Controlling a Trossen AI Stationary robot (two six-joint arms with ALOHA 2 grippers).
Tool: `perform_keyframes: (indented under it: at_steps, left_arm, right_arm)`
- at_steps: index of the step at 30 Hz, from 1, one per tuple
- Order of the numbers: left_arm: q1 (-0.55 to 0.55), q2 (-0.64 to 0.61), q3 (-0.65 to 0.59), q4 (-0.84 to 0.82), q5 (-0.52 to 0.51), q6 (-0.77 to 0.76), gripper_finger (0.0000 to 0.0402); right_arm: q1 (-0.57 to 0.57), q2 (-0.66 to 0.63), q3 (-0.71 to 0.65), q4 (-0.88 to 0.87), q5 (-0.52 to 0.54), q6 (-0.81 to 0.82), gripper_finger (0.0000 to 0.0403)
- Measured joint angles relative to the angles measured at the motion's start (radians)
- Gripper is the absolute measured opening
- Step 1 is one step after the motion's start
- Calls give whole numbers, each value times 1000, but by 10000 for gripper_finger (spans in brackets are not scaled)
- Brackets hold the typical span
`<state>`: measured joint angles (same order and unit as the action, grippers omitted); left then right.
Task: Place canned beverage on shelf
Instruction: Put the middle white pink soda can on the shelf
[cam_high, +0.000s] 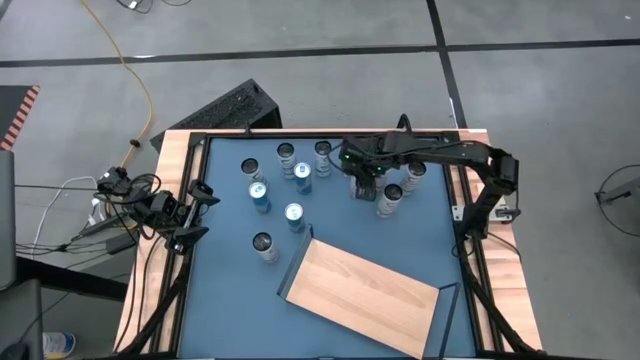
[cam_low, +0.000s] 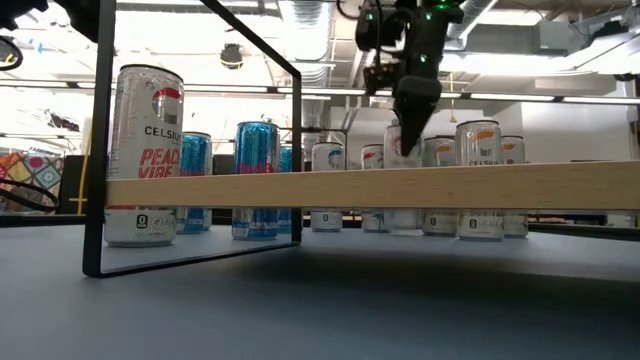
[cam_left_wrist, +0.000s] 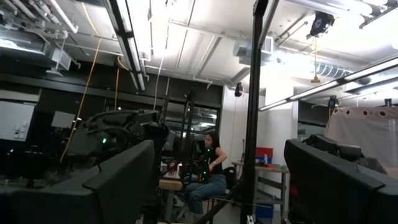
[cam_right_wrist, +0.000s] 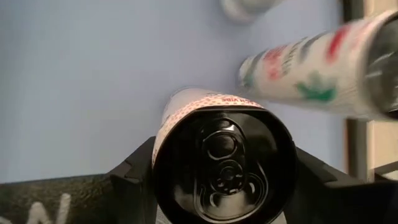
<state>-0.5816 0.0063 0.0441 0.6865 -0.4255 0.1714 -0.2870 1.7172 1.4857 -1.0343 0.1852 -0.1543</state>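
Observation:
Several beverage cans stand upright on the blue table (cam_high: 230, 300). My right gripper (cam_high: 362, 186) reaches steeply down at the far middle and is shut on a white can with a red dotted print (cam_right_wrist: 224, 162), which the hand mostly hides in the high view. The low view shows the gripper (cam_low: 405, 130) coming down onto this can behind the board. The shelf (cam_high: 365, 290), a light-wood board with a dark edge, lies near the front right, with no can on it. My left gripper (cam_high: 192, 210) waits open at the table's left edge, pointing up into the room. My right gripper pinches the white can between its two fingers (cam_right_wrist: 134, 171), on opposite sides of the wall just below the top rim (cam_right_wrist: 163, 140). The fingers come from above, slanting steeply down. The can stands upright; its foot behind the shelf board seems to rest on the table.
Two cans (cam_high: 390, 200) (cam_high: 414, 175) stand close to the right of the held one; one of them (cam_right_wrist: 311, 68) shows in the right wrist view. More cans (cam_high: 302, 178) (cam_high: 264, 247) stand left of it. A dark wire frame (cam_low: 200, 150) rises at the shelf's left end.

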Motion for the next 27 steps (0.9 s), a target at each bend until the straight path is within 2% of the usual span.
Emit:
perform_keyframes:
  at_steps: [6,12,21,27]
  left_arm:
    - [0,0,0,3,0,-1,348]
    - [0,0,0,4,-6,-3,348]
    - [0,0,0,4,-6,-3,348]
    - [0,0,0,3,-7,-3,348]
  right_arm:
    - [44,-1,157,-107,48,107,228]
    - [156,-3,296,-191,59,273,228]
    - [345,-3,332,-194,66,492,229]
    - [413,5,332,-196,66,586,230]
